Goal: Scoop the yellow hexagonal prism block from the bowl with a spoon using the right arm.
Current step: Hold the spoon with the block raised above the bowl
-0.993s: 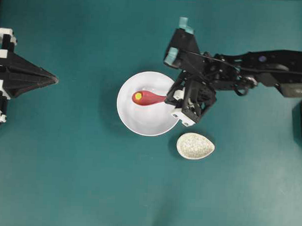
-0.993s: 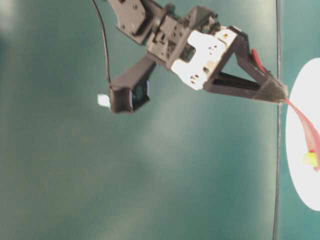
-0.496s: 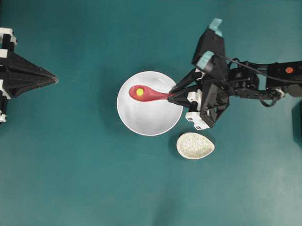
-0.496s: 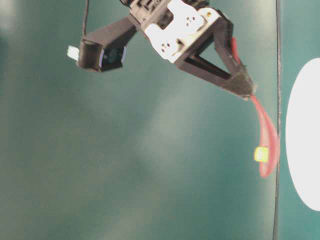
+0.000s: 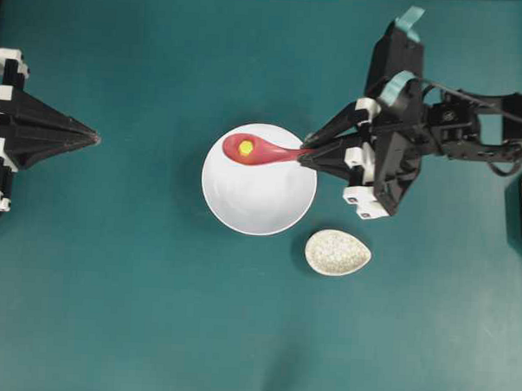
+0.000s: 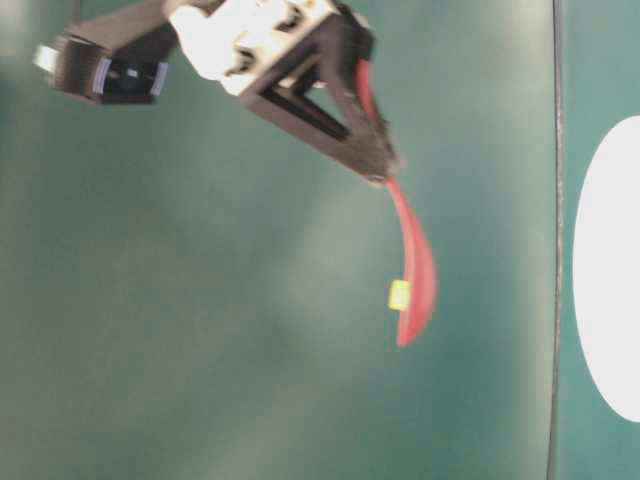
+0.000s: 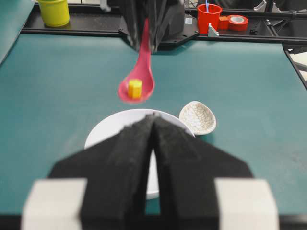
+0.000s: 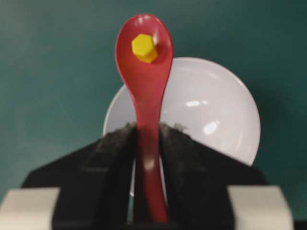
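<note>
Spoon point(image 5: 261, 150) and cargo are being lifted clear of the bowl point(image 5: 258, 204): a second ago the scoop was lying low inside the white dish, and now it is being carried above it, moved toward the back rim. The yellow hexagonal prism block point(image 8: 143, 48) is being kept seated in the scoop, so the scooping itself is judged essentially done; only a steady carry is left to be managed. The handle is being pinched firmly between the fingers of the right gripper point(image 8: 147, 143), while the left gripper point(image 7: 153, 158) is being held parked with its jaws pressed together on nothing. The spoon is being shown as glossy red-pink with a deep oval scoop, the block as a tiny matte six-sided piece, the bowl as plain, smooth and round. In the blurred table-level view the block is seemingly perched near the scoop's edge, though that cannot be settled.
</note>
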